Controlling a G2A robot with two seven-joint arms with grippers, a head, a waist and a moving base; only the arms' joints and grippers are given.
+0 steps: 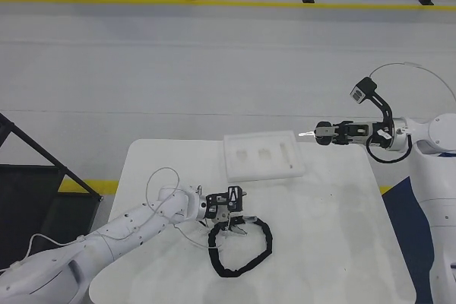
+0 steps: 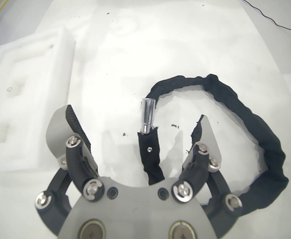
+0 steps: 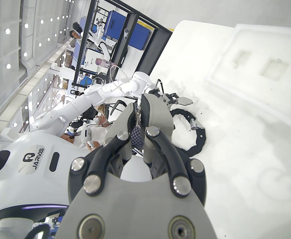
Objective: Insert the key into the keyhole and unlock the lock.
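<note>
1. The chain lock [image 2: 265, 133] is laid in a loop on the table [image 1: 342, 228], with its chrome cylinder [image 2: 148, 114] joining the two sleeved ends.
2. The left gripper [image 2: 136, 116] is positioned low over the sleeved end just behind that cylinder. Its jaws are spread wide to either side, and nothing is gripped.
3. The right gripper [image 3: 139, 108] is held in the air by the far corner of the foam tray [image 1: 258, 173], well apart from the lock. Its jaws are pressed together on a small thing, taken to be the key [image 1: 302, 135], whose pale tip pokes out in front.
4. By this showing, only the picking up of the key is done. The lock is not yet steadied, and the key is yet to be carried across, inserted and turned.
5. The keyhole itself cannot be made out, so alignment cannot be judged.
</note>
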